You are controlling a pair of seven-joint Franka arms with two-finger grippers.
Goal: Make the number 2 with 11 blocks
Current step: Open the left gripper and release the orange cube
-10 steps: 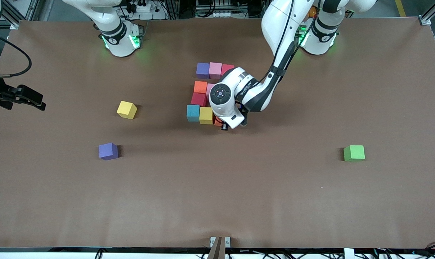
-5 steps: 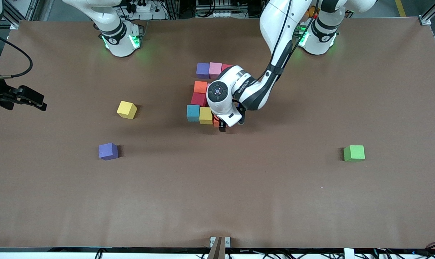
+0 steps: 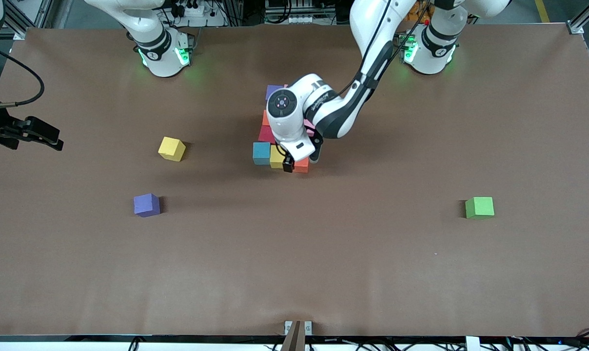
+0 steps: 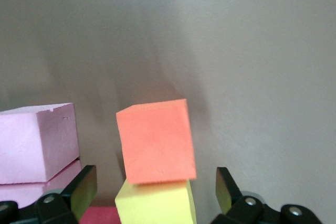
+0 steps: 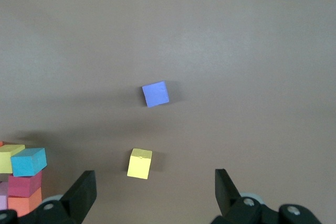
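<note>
Matt, seemingly foam blocks on a smooth, matt brown table.

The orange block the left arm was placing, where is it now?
The orange block sits on the table in the digit's row nearest the front camera, beside the yellow block, with the open left gripper just above it.
</note>
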